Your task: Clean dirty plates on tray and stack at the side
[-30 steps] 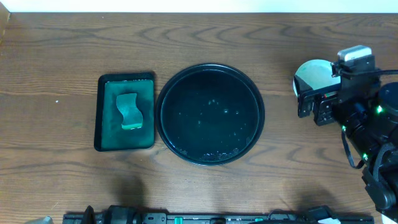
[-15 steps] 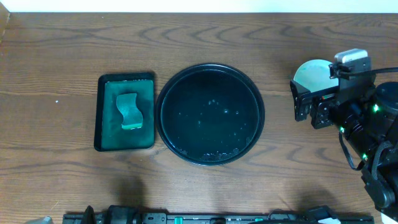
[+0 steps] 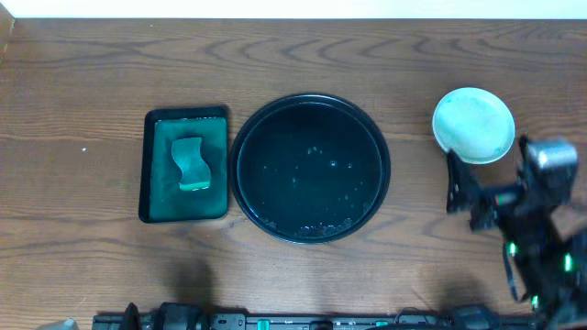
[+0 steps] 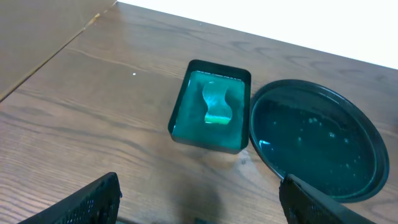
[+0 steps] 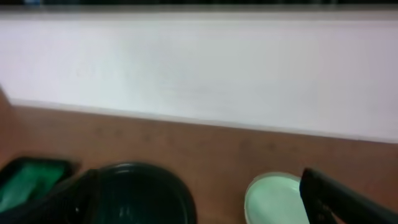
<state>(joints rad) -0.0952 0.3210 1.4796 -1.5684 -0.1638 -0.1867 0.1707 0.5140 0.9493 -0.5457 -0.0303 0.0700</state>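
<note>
Wooden table point(image 3: 92, 64), plates point(image 3: 473, 125) — count unclear, right end effector point(image 3: 463, 192), left end effector point(image 4: 199, 205) both apart

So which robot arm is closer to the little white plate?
Right. The right end effector hangs just beside the plate; the left end effector is far off, on the other side of the black tray.

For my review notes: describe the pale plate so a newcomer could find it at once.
Start at the large round black tray mid-table, then look to its right. The pale plate lies there, the only light-coloured dish: smaller than that tray, mint-white, not dark.
</note>
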